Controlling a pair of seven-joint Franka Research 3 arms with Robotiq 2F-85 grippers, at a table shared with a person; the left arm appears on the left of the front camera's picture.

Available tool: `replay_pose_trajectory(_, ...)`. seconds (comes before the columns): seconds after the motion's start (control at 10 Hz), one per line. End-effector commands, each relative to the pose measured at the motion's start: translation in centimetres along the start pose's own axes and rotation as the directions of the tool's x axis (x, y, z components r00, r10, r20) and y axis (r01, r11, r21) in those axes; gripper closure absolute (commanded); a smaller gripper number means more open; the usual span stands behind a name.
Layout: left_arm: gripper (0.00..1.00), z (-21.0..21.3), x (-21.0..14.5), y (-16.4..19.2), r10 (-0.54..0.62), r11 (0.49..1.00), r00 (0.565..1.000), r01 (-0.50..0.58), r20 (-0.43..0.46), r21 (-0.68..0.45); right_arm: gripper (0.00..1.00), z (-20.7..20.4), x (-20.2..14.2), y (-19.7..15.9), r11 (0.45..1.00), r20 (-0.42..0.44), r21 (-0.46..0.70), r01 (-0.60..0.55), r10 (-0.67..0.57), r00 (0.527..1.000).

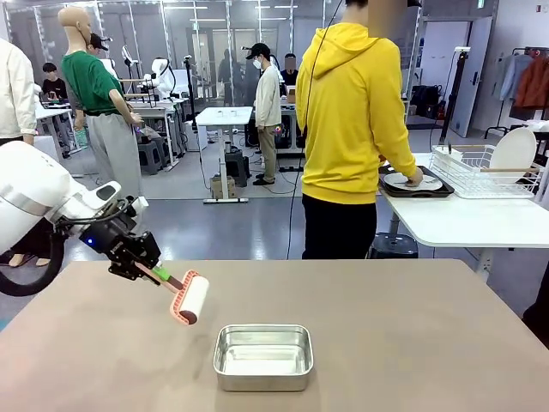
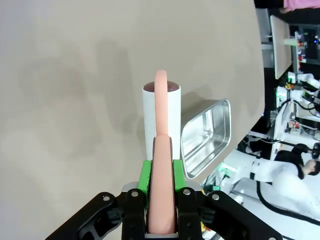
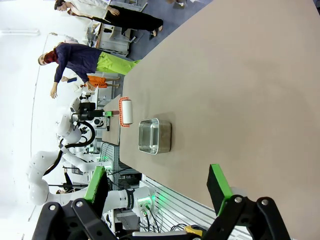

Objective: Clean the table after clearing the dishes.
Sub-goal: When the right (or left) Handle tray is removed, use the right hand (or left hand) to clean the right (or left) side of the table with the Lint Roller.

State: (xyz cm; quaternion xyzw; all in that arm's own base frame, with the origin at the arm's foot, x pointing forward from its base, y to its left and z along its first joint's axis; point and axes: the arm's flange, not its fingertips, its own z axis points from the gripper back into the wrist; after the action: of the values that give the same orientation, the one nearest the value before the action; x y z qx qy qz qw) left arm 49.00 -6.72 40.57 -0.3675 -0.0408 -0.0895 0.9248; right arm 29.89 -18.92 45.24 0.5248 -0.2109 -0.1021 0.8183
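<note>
My left gripper is shut on the salmon-pink handle of a lint roller, whose white roll sits low at the left of the grey-brown table; whether it touches the top I cannot tell. In the left wrist view the green pads clamp the handle, and the lint roller points away over the table. My right gripper stands open and empty above the table. The dishes, a white plate on a dark tray, lie on the white side table under a person's hand.
A square steel pan stands near the table's front middle, just right of the roller, and also shows as the pan and the pan. A person in a yellow hoodie stands beyond the far edge. A white dish rack sits on the side table.
</note>
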Motion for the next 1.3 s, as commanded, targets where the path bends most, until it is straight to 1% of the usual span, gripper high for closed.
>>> replay_pose_trajectory(0.0,0.79,-1.1,0.9,0.6,0.075,0.997,0.997,-0.076,-0.020,-0.025,0.00,0.0,0.0,0.2,1.000,0.002,0.005,-0.001,0.001,1.000)
replay_pose_trajectory(0.2,0.79,-2.0,0.8,1.7,0.124,0.992,0.992,-0.124,0.035,0.010,0.00,0.0,0.0,0.2,1.000,0.002,0.005,-0.001,0.001,1.000)
replay_pose_trajectory(0.3,0.79,-2.5,0.8,2.4,0.151,0.988,0.988,-0.151,0.032,0.014,0.00,0.0,0.0,0.2,1.000,0.002,0.005,-0.001,0.001,1.000)
replay_pose_trajectory(0.5,0.79,-4.4,1.3,4.8,0.227,0.971,0.974,-0.226,0.003,0.074,0.00,0.0,0.0,0.2,1.000,0.002,0.005,-0.001,0.001,1.000)
replay_pose_trajectory(0.7,0.79,-5.1,1.0,7.1,0.286,0.954,0.957,-0.282,-0.039,0.099,0.00,0.0,0.0,0.2,1.000,0.002,0.005,-0.001,0.001,1.000)
replay_pose_trajectory(0.9,0.79,-4.2,0.3,8.8,0.312,0.944,0.949,-0.305,-0.045,0.124,0.00,0.0,0.0,0.2,1.000,0.002,0.005,-0.001,0.001,1.000)
replay_pose_trajectory(1.0,0.79,-3.4,0.2,9.4,0.311,0.943,0.950,-0.304,-0.034,0.132,0.00,0.0,0.0,0.2,1.000,0.002,0.005,-0.001,0.001,1.000)
replay_pose_trajectory(1.2,0.79,-1.9,-0.8,10.2,0.305,0.941,0.950,-0.290,-0.062,0.175,0.00,0.0,0.0,0.2,1.000,0.002,0.005,-0.001,0.001,1.000)
